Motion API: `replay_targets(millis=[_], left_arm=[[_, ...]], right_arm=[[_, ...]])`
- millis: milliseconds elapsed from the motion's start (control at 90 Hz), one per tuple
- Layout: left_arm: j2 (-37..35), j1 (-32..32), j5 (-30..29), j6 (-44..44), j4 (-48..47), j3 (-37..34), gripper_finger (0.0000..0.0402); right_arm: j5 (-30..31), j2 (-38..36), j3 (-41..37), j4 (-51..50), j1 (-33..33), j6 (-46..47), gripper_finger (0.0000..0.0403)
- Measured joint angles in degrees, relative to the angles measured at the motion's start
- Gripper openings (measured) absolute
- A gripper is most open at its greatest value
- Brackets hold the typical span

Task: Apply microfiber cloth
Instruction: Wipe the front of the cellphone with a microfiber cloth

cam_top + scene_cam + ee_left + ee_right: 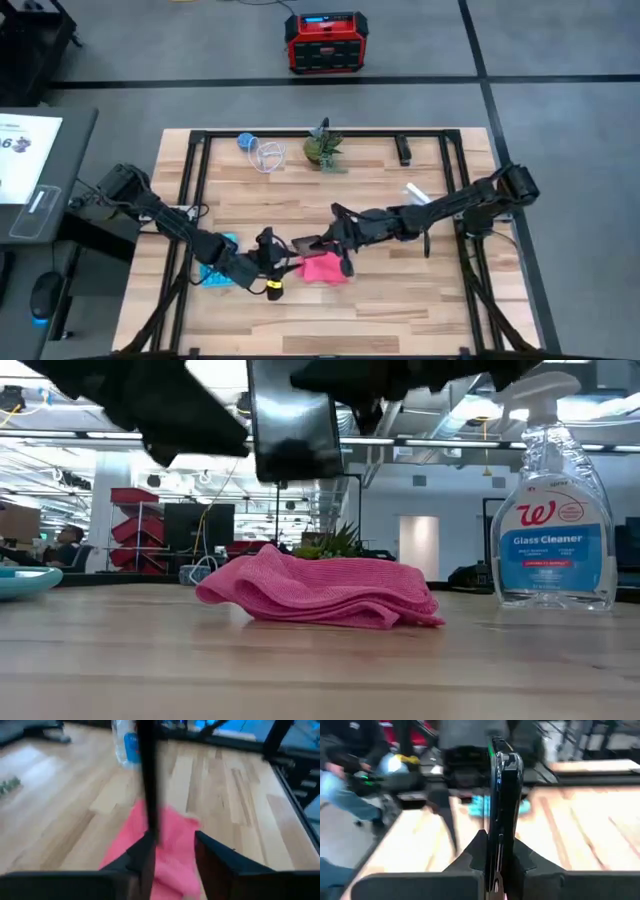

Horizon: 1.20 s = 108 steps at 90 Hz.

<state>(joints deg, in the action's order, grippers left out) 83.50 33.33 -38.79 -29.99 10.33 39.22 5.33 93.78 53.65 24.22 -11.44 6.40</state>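
The pink microfiber cloth (325,268) lies bunched on the wooden table (400,290), near its middle. Its folds (320,592) rest on the tabletop. A black phone (290,422) hangs in the air just above it, with my right gripper (500,862) shut on it. My left gripper (172,857) hovers open at the cloth's left side. The cloth (172,845) shows between its fingers, and the phone's thin edge (147,780) stands right before one finger. My right gripper pinches the phone's two flat faces (501,835) between its two fingers at the end nearest the gripper. The fingers come about level from the table's right and lie along the phone. The phone stands on edge, clear of the cloth. I cannot tell whether my left gripper touches the phone.
A light blue calculator (215,272) lies under my left arm. A glass cleaner spray bottle (555,510) stands to the right. A small plant (323,148) and a coiled cable (262,152) sit near the far edge. Bare wood stretches along the near edge.
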Motion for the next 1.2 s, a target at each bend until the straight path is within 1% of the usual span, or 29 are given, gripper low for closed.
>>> replay_targets(millis=[100, 189, 333, 589, 656, 778, 878, 1000, 1089, 1200], left_arm=[[0.0, 0.3, -0.3, -3.9, -3.8, 0.0, 0.0134], [0.0, 0.4, -0.5, -6.6, -6.6, 0.0, 0.0135], [0.0, 0.4, -0.8, -9.8, -8.9, 0.0, 0.0135], [0.0, 0.4, 2.1, -17.2, -9.4, -3.2, 0.0134], [0.0, 0.4, 2.9, -20.0, -9.4, -4.7, 0.0134], [0.1, 0.4, 4.8, -23.7, -9.3, -7.2, 0.0134], [0.1, 0.4, 7.3, -25.2, -7.3, -9.4, 0.0134], [1.7, 0.4, 10.3, -25.3, -1.7, -11.5, 0.0125], [5.4, 0.0, 10.5, -23.6, 2.1, -11.9, 0.0103], [10.6, -1.8, 9.8, -21.1, 9.5, -11.9, 0.006]], right_arm=[[1.7, 0.0, -4.6, 3.5, 0.1, 2.3, 0.0013], [1.9, 0.1, -9.4, 8.8, 0.0, 4.4, 0.0013], [1.9, 3.0, -14.4, 18.2, -0.1, 6.4, 0.0013], [2.0, 13.6, -12.7, 25.6, -0.5, 7.3, 0.0013], [2.0, 14.8, -12.6, 27.5, -0.5, 7.4, 0.0013], [3.4, 14.4, -12.4, 26.3, -0.5, 7.0, 0.0013], [4.5, 13.6, -12.5, 25.3, -0.6, 6.9, 0.0013], [4.6, 13.4, -12.5, 25.0, -0.6, 6.8, 0.0014], [4.7, 13.4, -12.5, 25.0, -0.6, 6.8, 0.0014], [4.9, 13.3, -12.6, 24.9, -0.6, 6.8, 0.0015]])
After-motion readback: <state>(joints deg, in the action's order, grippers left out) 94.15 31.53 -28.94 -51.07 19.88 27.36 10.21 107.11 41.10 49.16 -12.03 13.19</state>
